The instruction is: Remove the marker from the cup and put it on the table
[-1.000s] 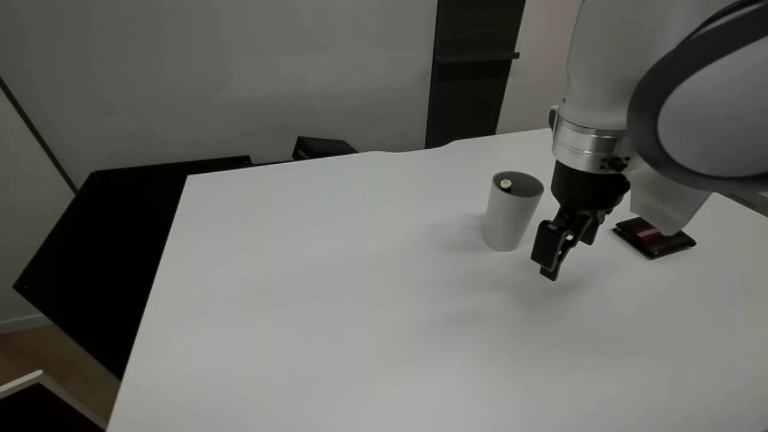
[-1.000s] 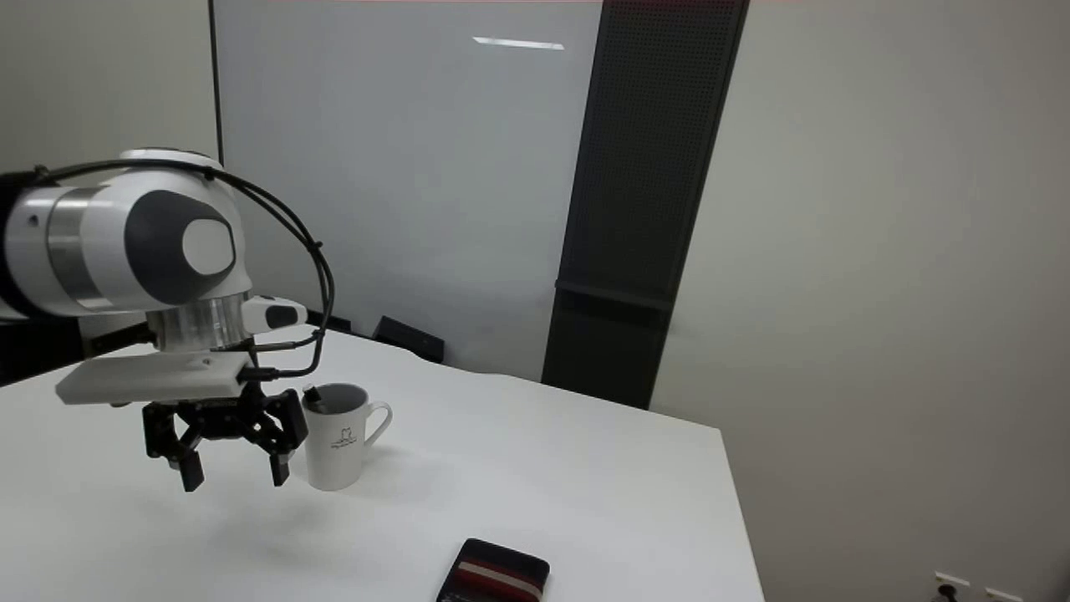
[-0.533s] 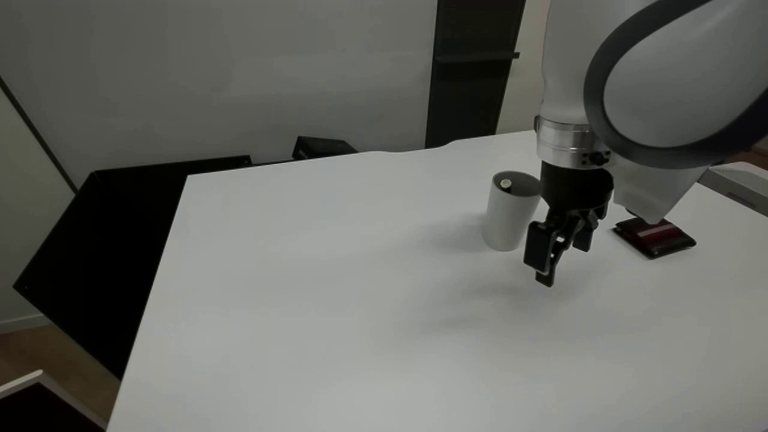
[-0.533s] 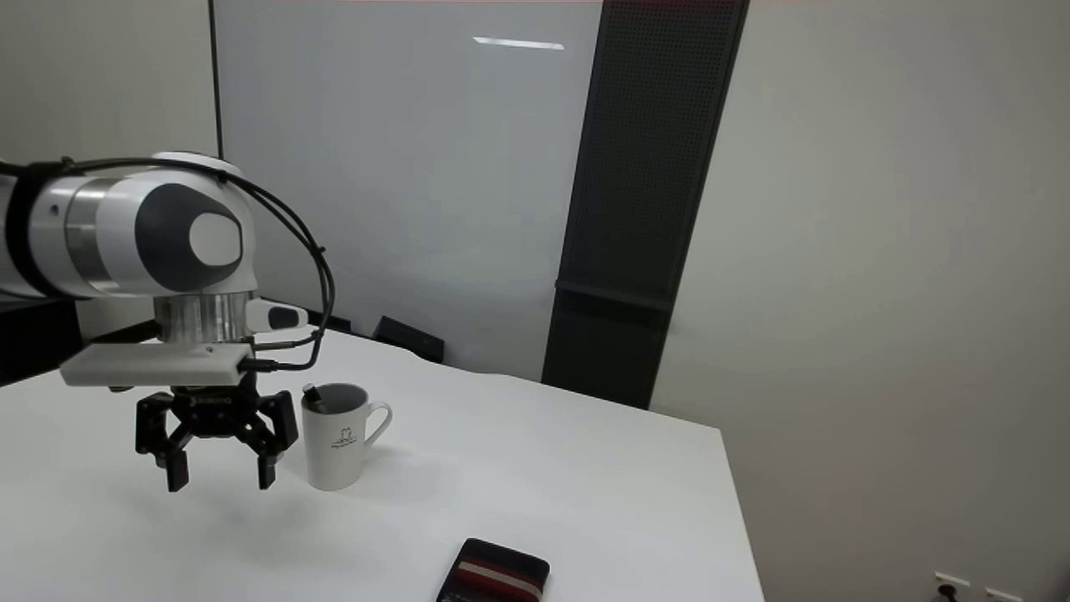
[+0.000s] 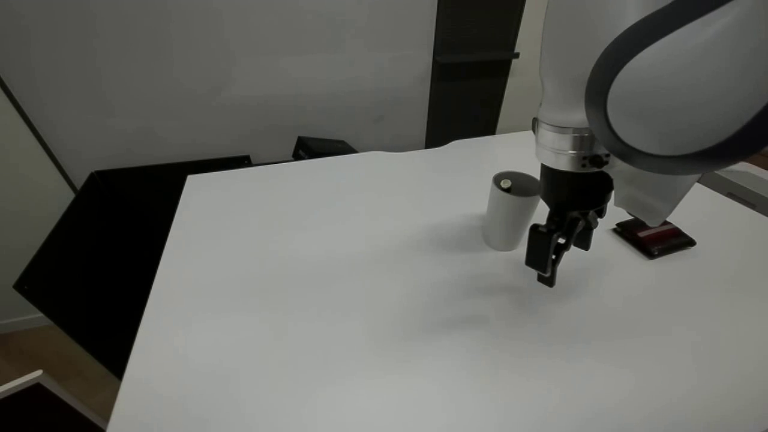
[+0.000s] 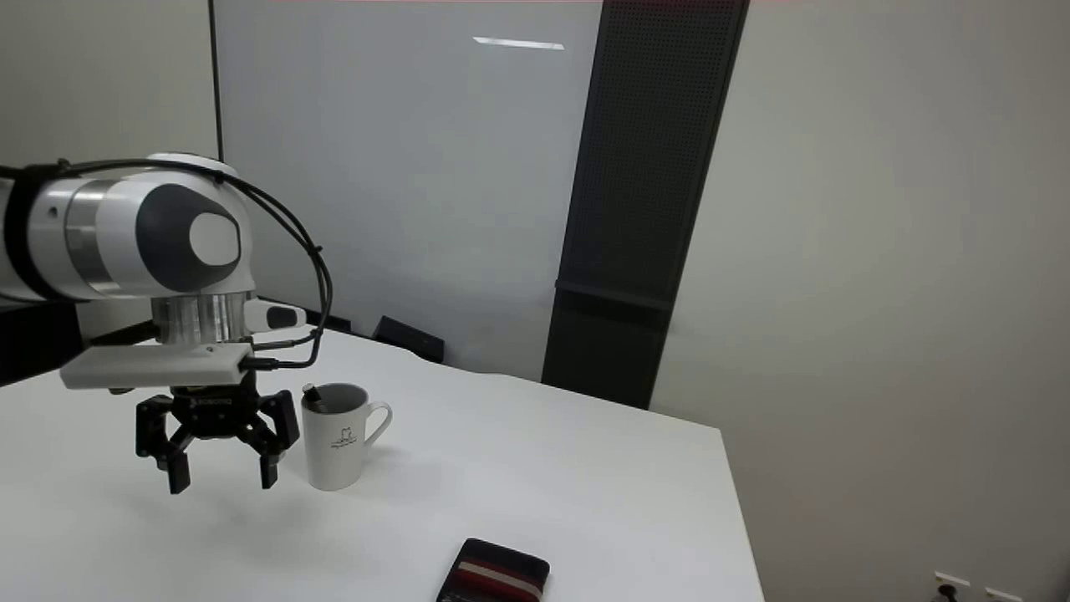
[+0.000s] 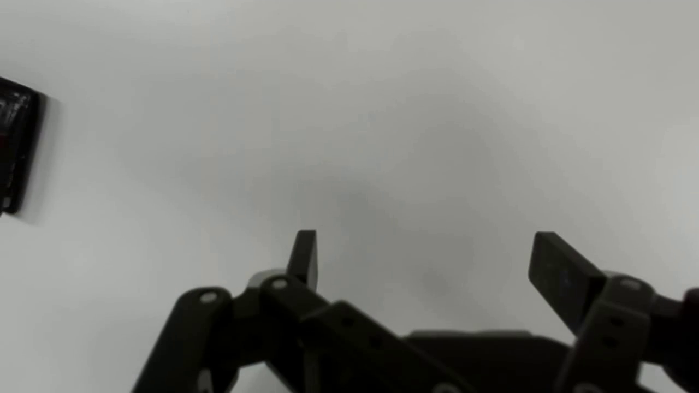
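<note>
1. Two fingers (image 7: 562,275) of the hand (image 6: 223,479) stand well parted with nothing held; that spread should suit the approach;
2. Just beside the hand, on the counter (image 5: 300,288), stands the cup (image 6: 330,453); the fingers seem lower than its top, so lift before crossing;
3. Inside the cup leans the marker (image 6: 314,399), its upper end showing; pinch that end, then draw straight up, lest the cup tip.

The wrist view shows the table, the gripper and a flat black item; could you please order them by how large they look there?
1. Table
2. Gripper, close to the camera
3. Black item, cut off at the edge
</note>
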Motion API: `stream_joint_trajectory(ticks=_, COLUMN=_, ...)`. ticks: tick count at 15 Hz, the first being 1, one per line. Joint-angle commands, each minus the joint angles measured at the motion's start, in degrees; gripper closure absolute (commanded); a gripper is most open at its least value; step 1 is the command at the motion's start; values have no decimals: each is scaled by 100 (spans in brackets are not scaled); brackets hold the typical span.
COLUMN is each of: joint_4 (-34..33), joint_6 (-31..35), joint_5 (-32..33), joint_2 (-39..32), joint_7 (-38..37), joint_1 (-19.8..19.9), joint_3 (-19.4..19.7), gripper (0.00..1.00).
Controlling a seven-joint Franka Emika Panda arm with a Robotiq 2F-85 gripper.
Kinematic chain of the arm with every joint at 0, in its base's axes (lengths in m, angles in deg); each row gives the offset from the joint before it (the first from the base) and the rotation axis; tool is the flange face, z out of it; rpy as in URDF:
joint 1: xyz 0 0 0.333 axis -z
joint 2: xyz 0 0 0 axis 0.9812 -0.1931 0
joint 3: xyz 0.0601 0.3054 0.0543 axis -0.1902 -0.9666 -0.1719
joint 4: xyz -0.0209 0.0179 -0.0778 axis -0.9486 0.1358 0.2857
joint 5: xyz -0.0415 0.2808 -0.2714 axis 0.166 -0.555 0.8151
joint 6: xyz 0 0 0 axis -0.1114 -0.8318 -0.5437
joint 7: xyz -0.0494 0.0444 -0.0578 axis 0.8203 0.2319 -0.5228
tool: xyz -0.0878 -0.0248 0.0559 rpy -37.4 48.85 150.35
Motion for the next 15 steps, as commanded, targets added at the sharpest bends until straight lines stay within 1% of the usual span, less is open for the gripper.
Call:
stream_joint_trajectory(ticks=1, joint_4=-84, joint_6=-168, joint_5=610, joint_2=120, joint_7=-586, joint_1=-369, joint_3=211, gripper=0)
stream_joint_trajectory(ticks=6, joint_4=-197, joint_6=-224, joint_5=1379, joint_2=378, joint_7=-1274, joint_1=-672, joint_3=360, gripper=0)
stream_joint_trajectory(ticks=8, joint_4=-273, joint_6=-314, joint_5=1722, joint_2=456, joint_7=-1520, joint_1=-732, joint_3=393, gripper=0)
stream_joint_trajectory(ticks=12, joint_4=-401, joint_6=-297, joint_5=2255, joint_2=553, joint_7=-1837, joint_1=-659, joint_3=377, gripper=0)
stream_joint_trajectory(ticks=15, joint_4=-564, joint_6=-220, joint_5=2393, joint_2=492, joint_7=-1882, joint_1=-558, joint_3=361, gripper=0)
